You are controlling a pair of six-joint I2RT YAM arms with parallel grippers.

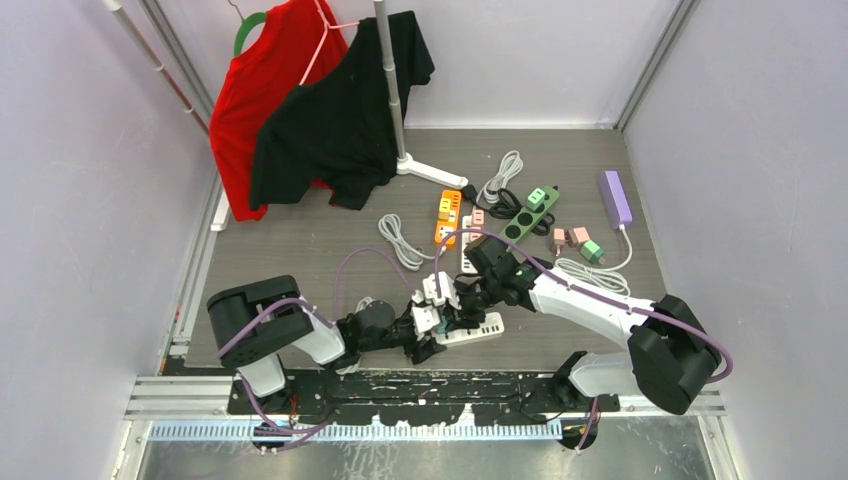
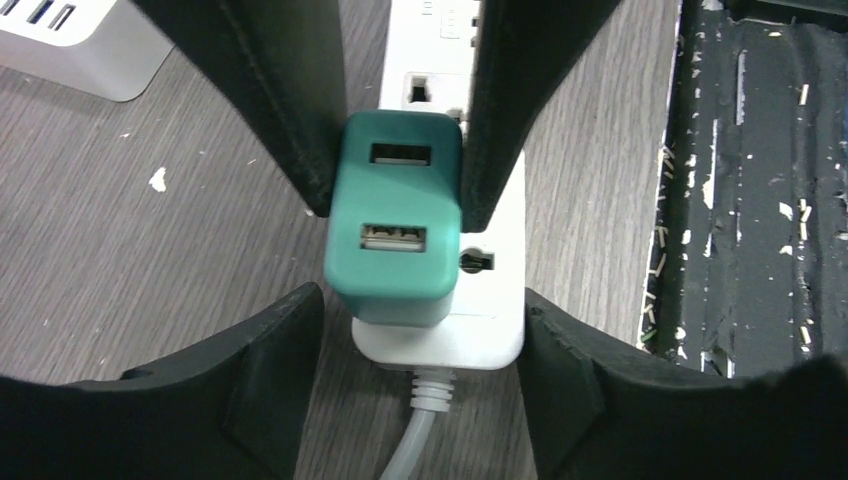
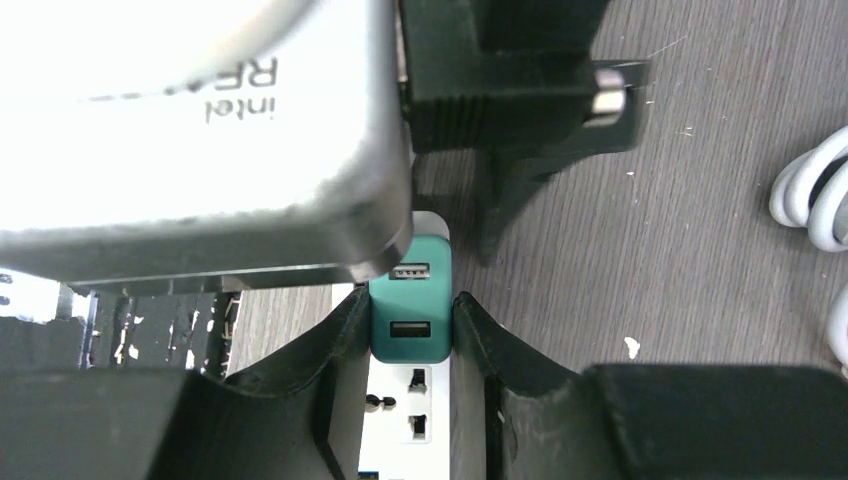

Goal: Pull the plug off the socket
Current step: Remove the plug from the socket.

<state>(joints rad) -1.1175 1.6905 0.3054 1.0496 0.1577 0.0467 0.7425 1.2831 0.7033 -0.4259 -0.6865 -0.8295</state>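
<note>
Right tool (image 3: 410,310) narrow, clamped on both sides of teal plug (image 2: 395,230), which sits on white power strip (image 2: 492,320) at lower centre of top view. Left tool (image 2: 420,300) half open, straddling strip's cable end, contact unclear; grey counter (image 2: 150,280) beneath

The teal block-shaped plastic plug (image 2: 395,230), with two USB ports on its upper face, sits plugged into the end outlet of the white plastic power-strip socket (image 2: 488,335), mid-frame in the left wrist view. The strip lies flat on the grey wood-grain surface (image 2: 150,250). Its white cable leaves toward the bottom edge.
</note>
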